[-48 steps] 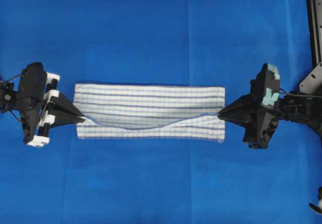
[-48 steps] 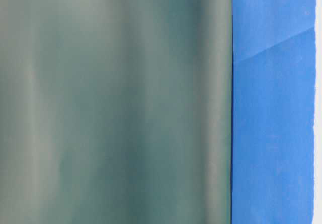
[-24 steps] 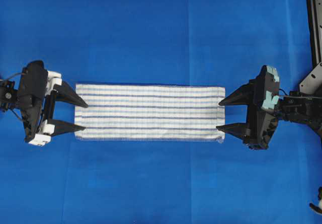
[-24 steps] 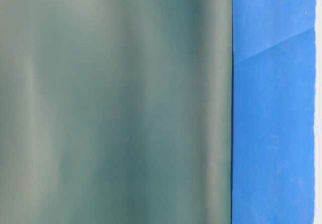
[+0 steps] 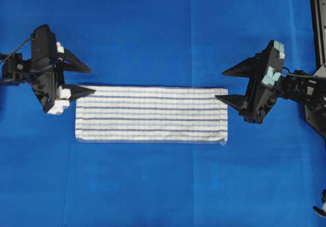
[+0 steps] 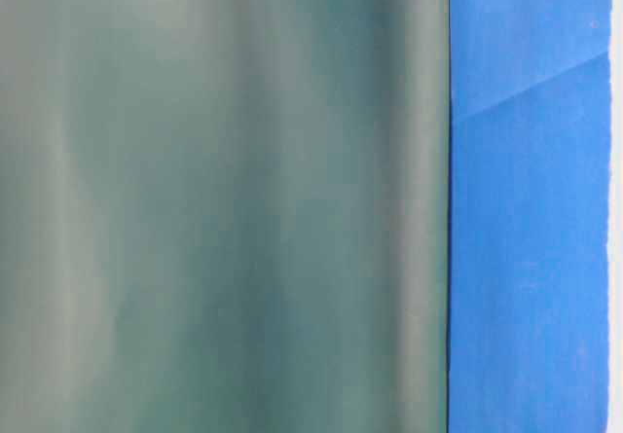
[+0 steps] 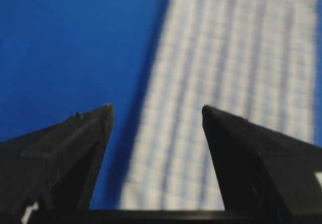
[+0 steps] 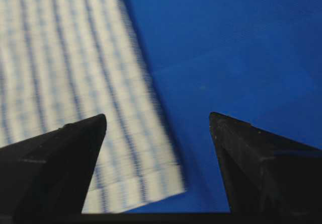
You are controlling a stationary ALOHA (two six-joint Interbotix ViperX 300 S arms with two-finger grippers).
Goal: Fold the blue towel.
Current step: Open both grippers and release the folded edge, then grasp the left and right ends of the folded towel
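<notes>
From overhead you see the blue towel (image 5: 151, 115), a flat woven striped rectangle, lying mid-counter on the blue counter (image 5: 153, 33) covering; your left claw (image 5: 86, 80) and right claw (image 5: 222, 85) gape released at its far corners. Each wrist view shows pointed black fingers (image 7: 65, 148) spread above blurred weave.

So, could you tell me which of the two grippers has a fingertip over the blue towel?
Both: the left gripper's lower fingertip overlaps the blue towel's top-left corner. The right gripper's lower fingertip overlaps the towel's top-right corner. Both are open.
</notes>
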